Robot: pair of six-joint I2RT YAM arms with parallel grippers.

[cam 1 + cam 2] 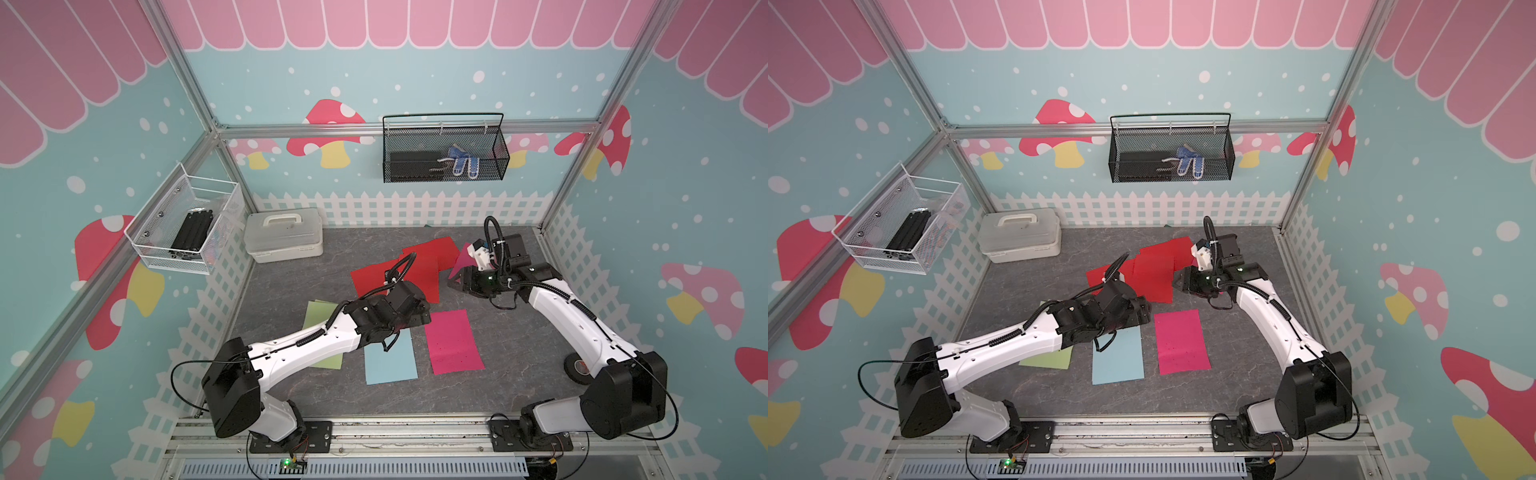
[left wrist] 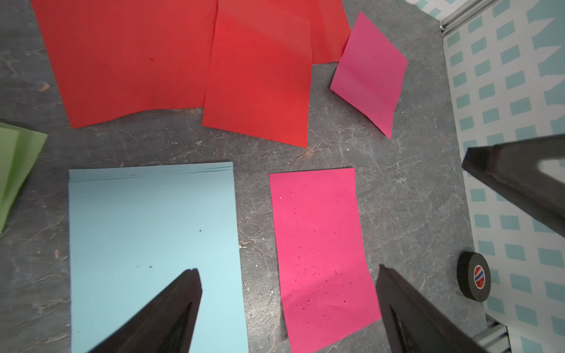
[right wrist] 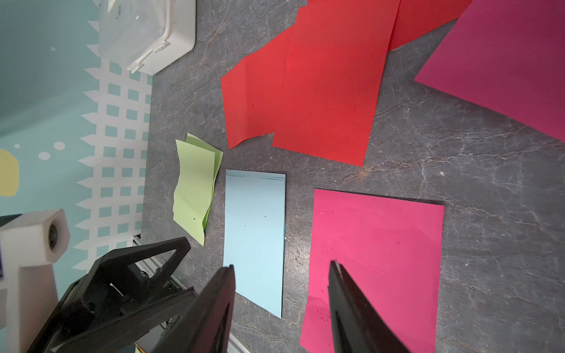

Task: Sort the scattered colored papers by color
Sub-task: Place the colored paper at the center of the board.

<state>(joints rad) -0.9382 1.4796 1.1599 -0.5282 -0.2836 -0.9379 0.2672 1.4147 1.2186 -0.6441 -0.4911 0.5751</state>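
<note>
Left gripper [image 2: 287, 269] and right gripper [image 3: 282, 264] both stand jaws apart and empty; the remaining step appears to be edge-pinching the stray magenta-pink paper sheet [image 2: 370, 73] near the grey worktop's [image 2: 412, 183] far right corner and stacking it on the matching centre sheet [image 2: 321, 250].

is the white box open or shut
Shut. The white box has its lid seated flush on the base in both top views, handle on top; no gap shows.

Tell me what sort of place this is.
Probably a robot training cell, not a real room: an aluminium frame carries printed mushroom walls, two robot arms are bolted to a front rail, and colored papers lie on a grey tabletop.
</note>
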